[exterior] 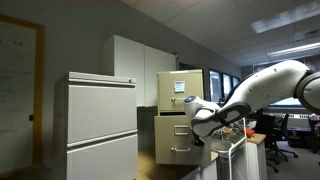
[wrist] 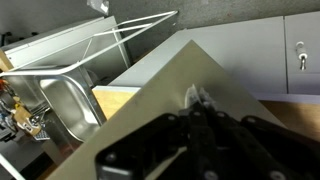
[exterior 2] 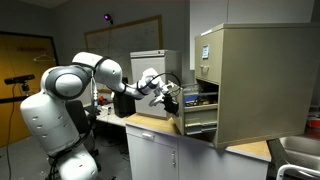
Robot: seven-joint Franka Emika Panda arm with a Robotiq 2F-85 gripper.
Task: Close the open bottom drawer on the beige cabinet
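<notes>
The beige cabinet (exterior: 181, 95) (exterior 2: 255, 80) stands on a counter with a white-and-blue paper on its upper front. Its bottom drawer (exterior: 172, 142) (exterior 2: 196, 118) is pulled partly out. In the wrist view the drawer's tan front (wrist: 165, 95) fills the middle of the picture. My gripper (wrist: 195, 97) is shut and empty, with its fingertips against that front. In both exterior views the gripper (exterior: 199, 124) (exterior 2: 172, 98) sits at the drawer's front, near its mid-height.
A wide pale grey-white cabinet (exterior: 100, 125) stands beside the beige one. A steel sink (wrist: 62, 103) with a wire rack (wrist: 120, 35) lies below the counter edge. The wooden counter (exterior 2: 150, 124) carries the cabinet. Office chairs (exterior: 270, 130) stand behind the arm.
</notes>
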